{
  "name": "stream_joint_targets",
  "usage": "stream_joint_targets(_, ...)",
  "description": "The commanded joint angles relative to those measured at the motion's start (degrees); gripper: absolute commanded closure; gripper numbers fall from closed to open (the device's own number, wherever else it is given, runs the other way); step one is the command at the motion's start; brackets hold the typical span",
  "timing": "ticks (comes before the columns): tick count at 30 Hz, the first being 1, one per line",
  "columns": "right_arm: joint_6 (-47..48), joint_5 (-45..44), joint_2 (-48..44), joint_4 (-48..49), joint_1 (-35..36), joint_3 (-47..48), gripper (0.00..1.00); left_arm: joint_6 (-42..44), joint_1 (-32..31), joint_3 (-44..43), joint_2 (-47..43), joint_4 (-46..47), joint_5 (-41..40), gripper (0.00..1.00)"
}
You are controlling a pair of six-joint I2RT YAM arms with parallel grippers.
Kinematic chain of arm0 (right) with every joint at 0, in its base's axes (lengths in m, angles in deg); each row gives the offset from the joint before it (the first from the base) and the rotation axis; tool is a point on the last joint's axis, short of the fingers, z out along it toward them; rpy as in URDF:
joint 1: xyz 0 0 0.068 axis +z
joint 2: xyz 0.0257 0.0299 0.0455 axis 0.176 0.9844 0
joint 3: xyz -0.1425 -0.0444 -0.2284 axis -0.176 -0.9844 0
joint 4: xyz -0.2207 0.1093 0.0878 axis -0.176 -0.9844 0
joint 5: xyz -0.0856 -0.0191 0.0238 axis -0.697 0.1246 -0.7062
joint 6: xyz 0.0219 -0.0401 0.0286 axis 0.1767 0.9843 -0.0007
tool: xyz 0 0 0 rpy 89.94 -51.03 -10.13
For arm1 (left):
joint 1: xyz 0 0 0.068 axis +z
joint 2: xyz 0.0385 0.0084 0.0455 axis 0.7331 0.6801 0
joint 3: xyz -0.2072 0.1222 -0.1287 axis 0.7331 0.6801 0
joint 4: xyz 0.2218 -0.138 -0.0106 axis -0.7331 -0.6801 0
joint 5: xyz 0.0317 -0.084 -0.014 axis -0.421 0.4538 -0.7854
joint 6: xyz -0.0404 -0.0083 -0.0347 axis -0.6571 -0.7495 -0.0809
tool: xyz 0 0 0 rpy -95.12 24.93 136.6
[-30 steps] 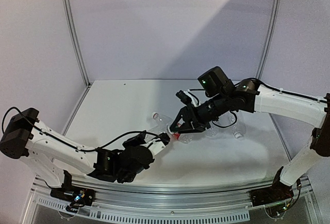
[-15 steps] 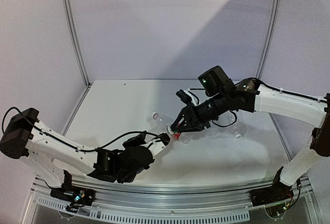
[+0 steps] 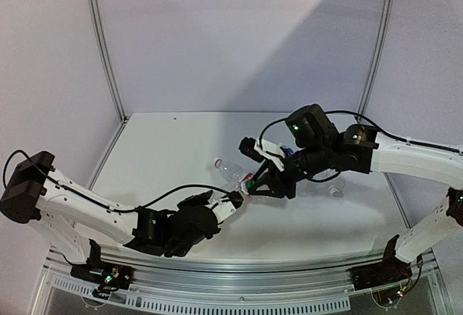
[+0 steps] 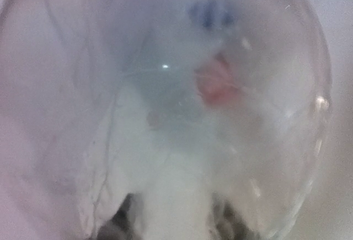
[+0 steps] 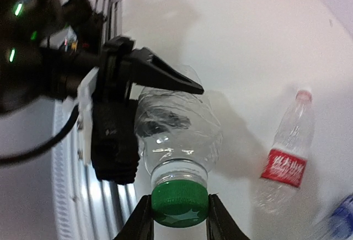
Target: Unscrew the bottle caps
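Observation:
My left gripper is shut on the body of a clear unlabelled bottle and holds it off the table. In the right wrist view its black fingers clamp the bottle's sides. The bottle's blurred body fills the left wrist view. My right gripper is shut on this bottle's green cap, one finger on each side. In the top view the right gripper meets the left one at mid-table. A red-label bottle with a pale cap lies on the table beyond, also in the top view.
A blue-label bottle shows at the right wrist view's lower right corner. More clear bottles lie on the white table under the right forearm. The metal front rail runs along the near edge, with wall panels behind.
My right arm has dropped lower and its wrist has turned, with the gripper staying at the bottle's neck. My left gripper has shifted only slightly.

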Motion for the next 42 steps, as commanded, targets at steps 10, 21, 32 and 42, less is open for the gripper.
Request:
stream_joint_targets(10,58.58,-12.38,-7.51,3.48,4.06,-7.1,0.63,-2.37,-1.67,-1.12,0.17,-2.43,4.56,0.98)
stream_joint_targets(21,0.43,7.29,-10.75,-0.49,3.86,4.01,0.01,-2.16,-1.45,-1.4,1.6,-2.04,3.0,0.97)
stream_joint_targets(32,-42.2,18.52,-2.07,-3.46,-13.09,3.82,0.14,0.25,-1.42,-0.57,0.96,-0.12,-3.94,0.97)
stream_joint_targets(42,-49.54,26.34,2.16,-0.89,-13.3,-1.6,0.41,0.47,-1.42,-0.59,1.31,0.15,-4.36,0.96)
